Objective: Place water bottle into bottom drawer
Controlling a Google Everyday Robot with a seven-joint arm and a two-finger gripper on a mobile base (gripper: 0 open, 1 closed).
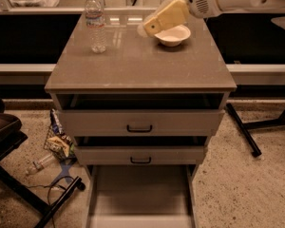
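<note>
The water bottle [95,23], clear with a white cap and a pale label, stands upright at the back left of the cabinet top [137,65]. My gripper [148,27] is a pale yellow piece on a white arm coming in from the upper right. It hovers over the back of the top, just left of a white bowl [173,35] and well to the right of the bottle, and it holds nothing. The bottom drawer [140,194] is pulled out at floor level, and its flat floor is bare.
The two upper drawers [140,122] with black handles stand slightly pulled out. A small clear bottle [38,164] and wrappers [57,139] lie on the floor at left beside a black chair base [19,184]. A black stand leg [242,127] is at right.
</note>
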